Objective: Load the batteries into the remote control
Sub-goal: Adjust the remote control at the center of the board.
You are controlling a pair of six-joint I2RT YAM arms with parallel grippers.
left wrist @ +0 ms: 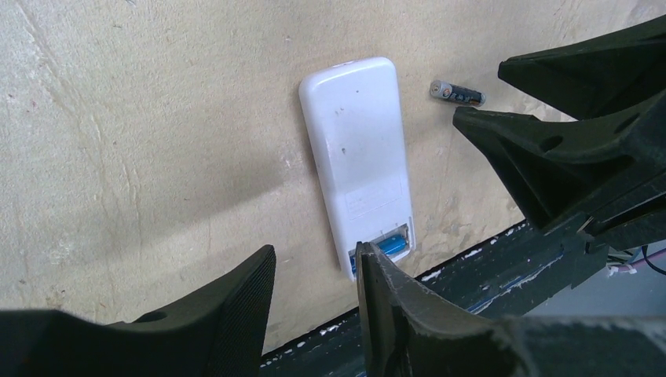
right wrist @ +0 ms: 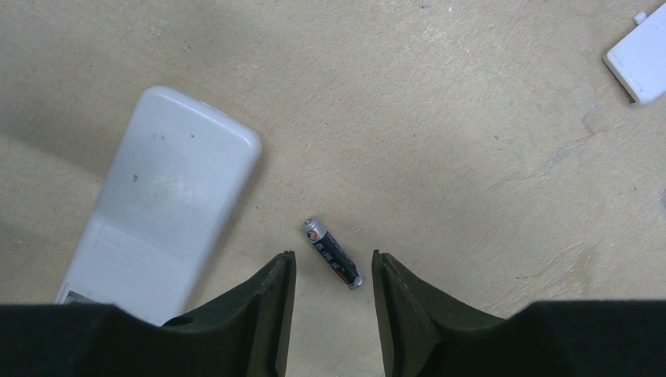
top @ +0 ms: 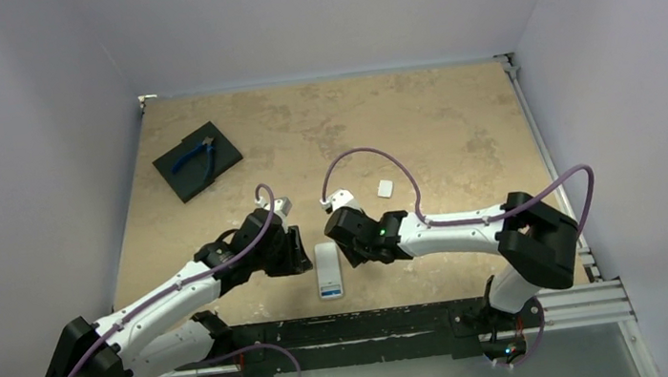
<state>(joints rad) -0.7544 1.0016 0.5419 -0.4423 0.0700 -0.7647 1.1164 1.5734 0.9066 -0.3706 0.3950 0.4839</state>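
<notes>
From above, both arms reach in from the near edge with elbows bent outward, and the left end effector [top: 303, 253] and right end effector [top: 345, 247] flank the remote control [top: 329, 271]. The remote lies lengthwise close to the near edge of the worktop [top: 437, 118]. A small white cover [top: 385, 187] lies apart beyond the right arm, and the far left corner holds a black pad [top: 221, 164] with blue-handled pliers [top: 194, 156] on it; the worktop between is bare. In the left wrist view the remote lies back up, its compartment uncovered at the end nearest the worktop edge, with the blue battery [left wrist: 390, 245] seated inside. The left fingers [left wrist: 236, 306] stand apart and released, gripping nothing. One tip overlaps the compartment end, and I cannot tell whether it touches. The dark battery [left wrist: 458, 94] lies on the worktop just beside the remote, in front of the right arm's fingers. In the right wrist view that battery lies flat and slanted, one end reaching between the parted fingertips [right wrist: 276, 290] with a gap on each side. It is not gripped.
</notes>
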